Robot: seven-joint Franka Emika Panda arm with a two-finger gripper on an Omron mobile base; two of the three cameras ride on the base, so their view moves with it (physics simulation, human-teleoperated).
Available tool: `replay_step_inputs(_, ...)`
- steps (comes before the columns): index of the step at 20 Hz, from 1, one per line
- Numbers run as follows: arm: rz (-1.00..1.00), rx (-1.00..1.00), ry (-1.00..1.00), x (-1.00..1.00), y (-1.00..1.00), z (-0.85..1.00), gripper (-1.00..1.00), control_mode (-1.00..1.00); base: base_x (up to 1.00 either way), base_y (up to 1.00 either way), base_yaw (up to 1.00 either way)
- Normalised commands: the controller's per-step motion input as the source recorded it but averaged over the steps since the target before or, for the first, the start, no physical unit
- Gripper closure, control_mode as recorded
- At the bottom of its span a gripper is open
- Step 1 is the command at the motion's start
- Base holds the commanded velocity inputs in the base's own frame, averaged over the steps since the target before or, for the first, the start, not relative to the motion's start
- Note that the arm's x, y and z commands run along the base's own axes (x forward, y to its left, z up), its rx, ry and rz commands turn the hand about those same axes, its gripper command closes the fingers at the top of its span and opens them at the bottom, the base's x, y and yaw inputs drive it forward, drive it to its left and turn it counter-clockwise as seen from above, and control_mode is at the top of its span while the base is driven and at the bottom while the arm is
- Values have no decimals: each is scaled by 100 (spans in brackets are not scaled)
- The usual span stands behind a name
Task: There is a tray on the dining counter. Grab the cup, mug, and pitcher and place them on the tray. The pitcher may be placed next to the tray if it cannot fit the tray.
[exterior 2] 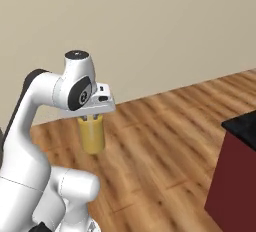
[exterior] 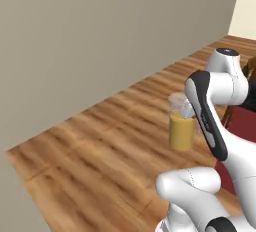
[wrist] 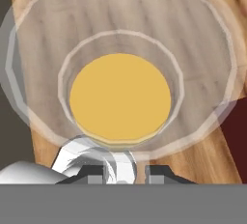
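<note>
While my claw [exterior 2: 91, 118] points straight down, its two fingers are pinched on the clear handle of the pitcher [exterior 2: 92, 135], one finger on each side of it. The pitcher hangs upright directly beneath my hand, lifted clear of the wooden floor [exterior: 100, 151], with its orange liquid filling the lower part and the clear upper part reaching up to my fingers. Looking down along my claw, I see the round orange surface centred in the vessel and floor planks through the glass. Nothing touches the pitcher besides me. Farther out, the dark red base [exterior 2: 232, 186] of the dining counter [exterior 2: 242, 126] stands well apart; only the near corner of its black top shows. A plain beige wall [exterior: 100, 36] runs behind.
</note>
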Motion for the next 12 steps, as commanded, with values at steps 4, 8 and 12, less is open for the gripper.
replay_step_inputs(4, 0, 0, 0, 0, 0, 0, 100, 100, 52, 73, -42)
replay_step_inputs(8, 0, 0, 0, 0, 0, 0, 100, 100, 58, 91, -49)
replay_step_inputs(12, 0, 0, 0, 0, 0, 0, 100, 100, 60, 99, -48)
